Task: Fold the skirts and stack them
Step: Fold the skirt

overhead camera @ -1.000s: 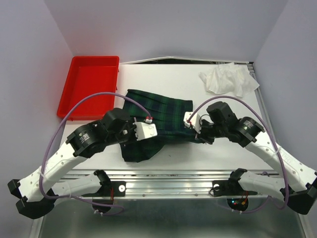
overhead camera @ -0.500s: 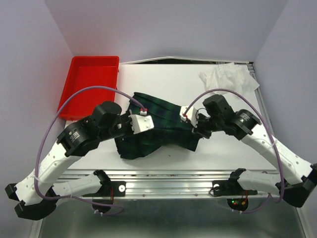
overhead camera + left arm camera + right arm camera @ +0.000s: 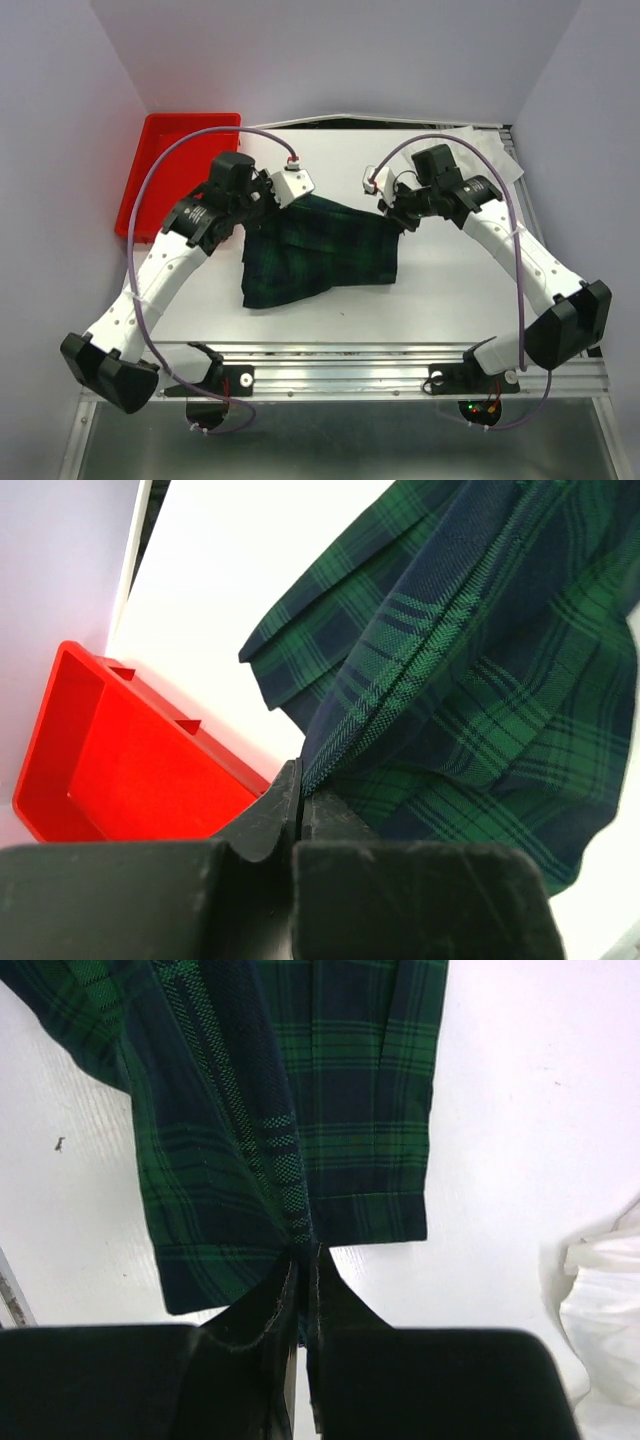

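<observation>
Where grippers pinch (far corners), skirt hangs.

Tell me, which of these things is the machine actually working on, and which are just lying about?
Part of the job:
- tartan skirt, pinched at its top edge by the left fingers and the right fingers

Just lying about:
- white garment, untouched at the far right
- red tray, at the far left, nothing in it
</observation>
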Robot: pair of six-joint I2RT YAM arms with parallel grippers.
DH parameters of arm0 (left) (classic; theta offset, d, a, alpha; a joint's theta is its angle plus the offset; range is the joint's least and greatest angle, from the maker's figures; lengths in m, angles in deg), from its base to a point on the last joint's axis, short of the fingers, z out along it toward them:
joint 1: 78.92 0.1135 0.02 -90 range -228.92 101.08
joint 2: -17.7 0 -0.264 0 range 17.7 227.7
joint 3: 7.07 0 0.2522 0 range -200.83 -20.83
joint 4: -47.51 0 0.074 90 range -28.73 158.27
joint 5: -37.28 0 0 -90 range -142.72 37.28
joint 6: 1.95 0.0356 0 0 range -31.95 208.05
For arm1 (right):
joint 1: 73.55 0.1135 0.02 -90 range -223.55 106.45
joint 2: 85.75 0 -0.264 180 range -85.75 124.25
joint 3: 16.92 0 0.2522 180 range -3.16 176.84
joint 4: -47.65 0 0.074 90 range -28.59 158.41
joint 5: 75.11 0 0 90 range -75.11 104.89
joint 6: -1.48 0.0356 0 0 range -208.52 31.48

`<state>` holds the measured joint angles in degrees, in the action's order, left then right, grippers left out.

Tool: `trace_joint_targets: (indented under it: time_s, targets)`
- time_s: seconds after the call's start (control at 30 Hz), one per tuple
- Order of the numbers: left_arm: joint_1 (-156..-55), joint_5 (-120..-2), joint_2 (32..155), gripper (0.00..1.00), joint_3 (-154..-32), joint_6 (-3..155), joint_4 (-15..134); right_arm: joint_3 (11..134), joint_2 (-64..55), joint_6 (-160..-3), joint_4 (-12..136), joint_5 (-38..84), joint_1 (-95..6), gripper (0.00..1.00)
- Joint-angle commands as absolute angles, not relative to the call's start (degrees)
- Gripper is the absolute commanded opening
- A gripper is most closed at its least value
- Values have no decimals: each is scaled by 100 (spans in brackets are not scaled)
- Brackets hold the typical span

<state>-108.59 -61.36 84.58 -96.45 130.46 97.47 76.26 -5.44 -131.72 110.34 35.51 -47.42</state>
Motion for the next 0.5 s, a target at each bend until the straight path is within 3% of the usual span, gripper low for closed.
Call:
trace_joint_targets:
  time_s: [0.0, 0.47]
  targets:
    - [-10346, -6123, 8878, 0, -10142, 13348, 9001, 7779, -217, -13554, 11318, 3300, -5078, 1]
    - [-9782, -6282, 10418, 0, -10494, 13560, 7841, 8253, 1268, -13984, 10931, 3669, -5800, 1]
